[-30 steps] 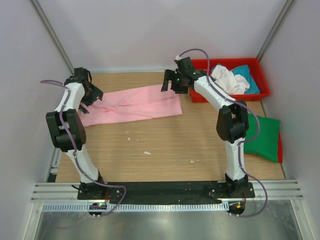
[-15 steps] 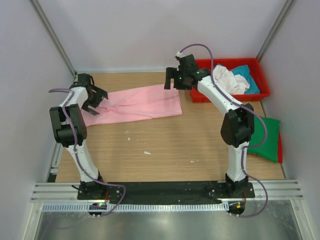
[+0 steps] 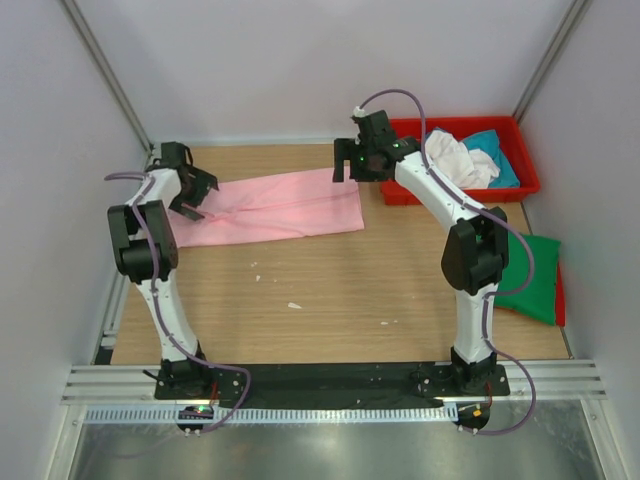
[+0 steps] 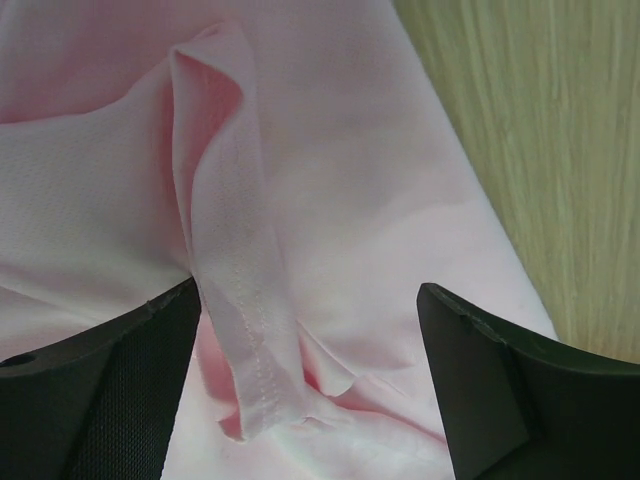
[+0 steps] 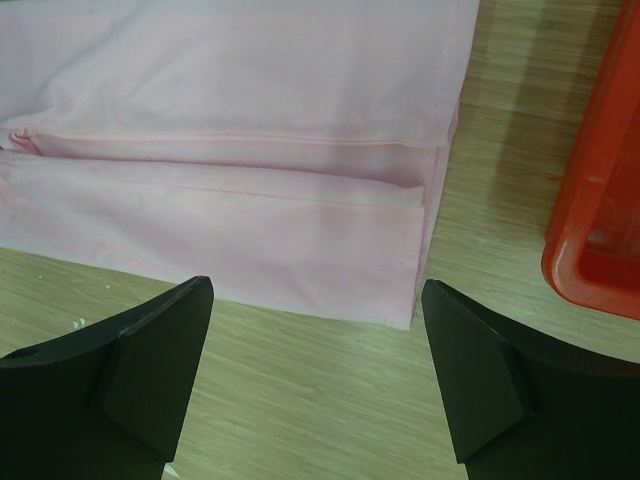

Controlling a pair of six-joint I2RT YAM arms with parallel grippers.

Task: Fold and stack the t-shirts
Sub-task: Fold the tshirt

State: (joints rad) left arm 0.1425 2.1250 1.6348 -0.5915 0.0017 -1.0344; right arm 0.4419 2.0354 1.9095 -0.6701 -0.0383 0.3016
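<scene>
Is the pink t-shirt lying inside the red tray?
No, the pink t-shirt lies spread out on the wooden table, to the left of the red tray.

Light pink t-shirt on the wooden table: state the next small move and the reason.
Probably keep the right gripper up and close the left gripper on the rumpled left end of the long-folded light pink cloth t-shirt. The left one is down at that end and the right one hovers over the square right edge, neither holding cloth, so a crosswise fold seems next.
</scene>
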